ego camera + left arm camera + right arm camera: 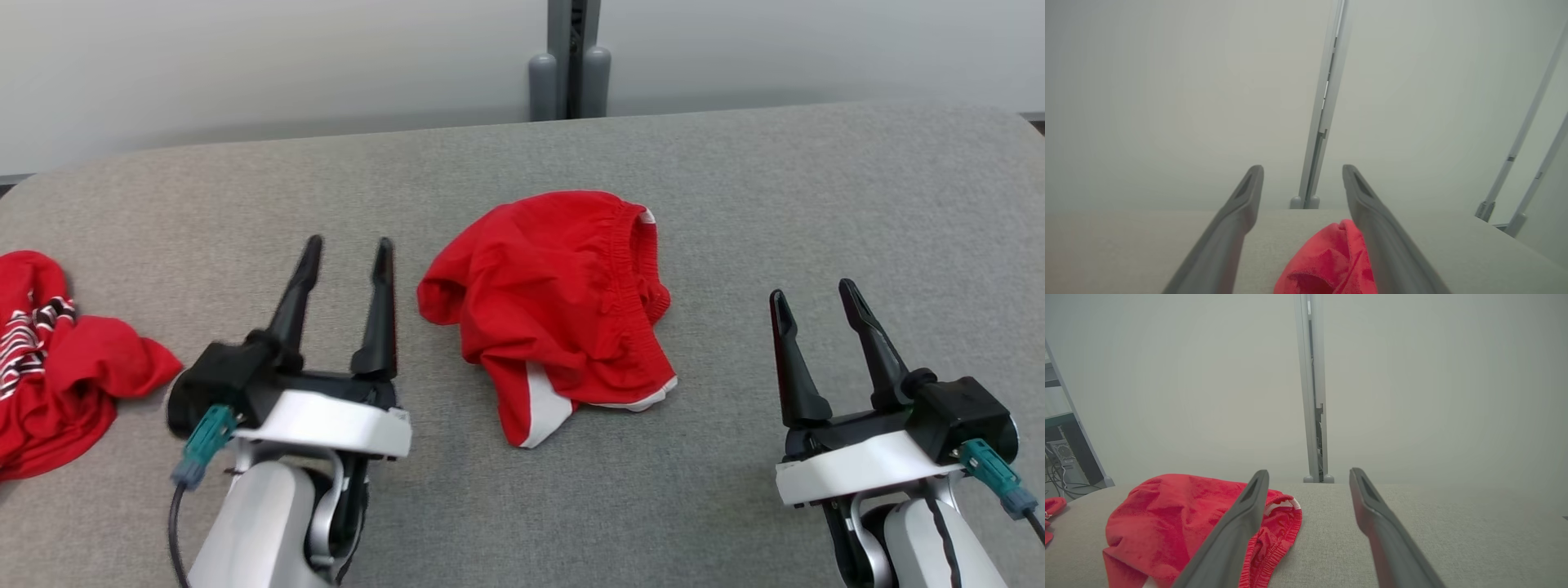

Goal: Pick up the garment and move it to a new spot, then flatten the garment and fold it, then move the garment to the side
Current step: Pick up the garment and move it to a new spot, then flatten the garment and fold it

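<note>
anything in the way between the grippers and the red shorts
Nothing visible. Bare gray table lies between the red shorts and both the left gripper and the right gripper, each open and empty. The striped garment sits at the table's left edge, outside either path.

Near the tabletop's left edge, a second red garment (pixel 73 367) is cut off by the head view's border. In the left wrist view the red shorts (pixel 1327 261) run off the bottom and behind a finger (pixel 1384 245) of the left gripper (pixel 1302 167). The right gripper (pixel 1309 471) hides a strip of them in its own view. Dark equipment (pixel 1061 457) beyond the tabletop is too small to identify.
</note>
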